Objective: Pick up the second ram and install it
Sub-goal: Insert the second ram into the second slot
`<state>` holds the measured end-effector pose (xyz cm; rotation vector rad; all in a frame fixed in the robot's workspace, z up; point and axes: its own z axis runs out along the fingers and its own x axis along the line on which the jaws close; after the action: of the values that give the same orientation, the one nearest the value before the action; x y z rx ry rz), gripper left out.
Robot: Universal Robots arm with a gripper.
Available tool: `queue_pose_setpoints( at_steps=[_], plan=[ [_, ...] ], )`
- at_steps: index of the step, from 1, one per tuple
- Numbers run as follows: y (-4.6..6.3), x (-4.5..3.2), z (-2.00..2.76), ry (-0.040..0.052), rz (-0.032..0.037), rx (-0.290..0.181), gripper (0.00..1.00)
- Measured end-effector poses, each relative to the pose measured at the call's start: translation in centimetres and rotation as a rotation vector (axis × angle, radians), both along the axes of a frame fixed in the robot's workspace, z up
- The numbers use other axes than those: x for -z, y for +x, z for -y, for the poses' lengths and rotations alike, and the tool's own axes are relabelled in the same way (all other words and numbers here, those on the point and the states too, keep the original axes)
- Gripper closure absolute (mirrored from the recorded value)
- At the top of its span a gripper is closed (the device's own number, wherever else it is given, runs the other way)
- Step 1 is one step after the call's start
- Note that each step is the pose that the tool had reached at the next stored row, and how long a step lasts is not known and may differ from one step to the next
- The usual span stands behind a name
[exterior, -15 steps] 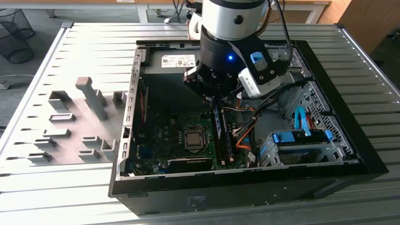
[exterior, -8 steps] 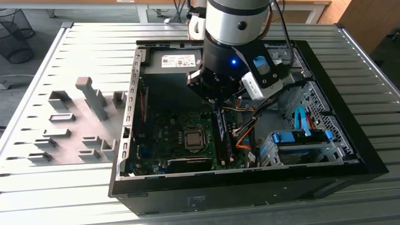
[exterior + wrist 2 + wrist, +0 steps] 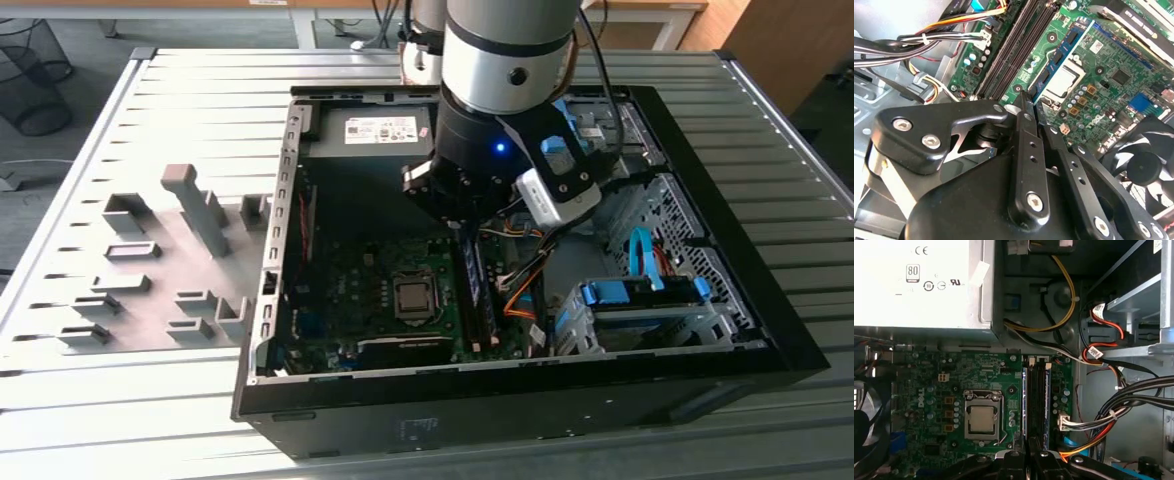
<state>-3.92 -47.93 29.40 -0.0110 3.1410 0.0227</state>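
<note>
**Tool closed over the memory slots**

We see the tool (image 3: 1030, 111) reaching down into the open computer case (image 3: 747, 300), which lies on the slatted metal desk (image 3: 160, 400). In the second wrist view its two black fingers (image 3: 1023, 145) stand close together, their tips nearly meeting. Just past the tips a blue-green stick, the second ram (image 3: 1059, 60), is held on edge above the black memory slots (image 3: 1014, 50) on the motherboard (image 3: 1104, 85). In the first wrist view the same fingertips (image 3: 1040, 456) sit at the end of the slots (image 3: 1036, 400), right of the processor socket (image 3: 982, 415). We note grey fixture blocks (image 3: 187, 250) on the desk toward the exterior view's left, well apart from the case.
</note>
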Motion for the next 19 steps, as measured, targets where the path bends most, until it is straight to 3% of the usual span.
queue_pose_setpoints(
  at_steps=[12, 19],
  plan=[
    [0.0, 0.09, 0.0, 0.0001, 0.0, 0.0, 0.86],
    [0.0, 1.02, 0.0, -0.0001, -0.0001, 0.002, 0.86]
  ],
)
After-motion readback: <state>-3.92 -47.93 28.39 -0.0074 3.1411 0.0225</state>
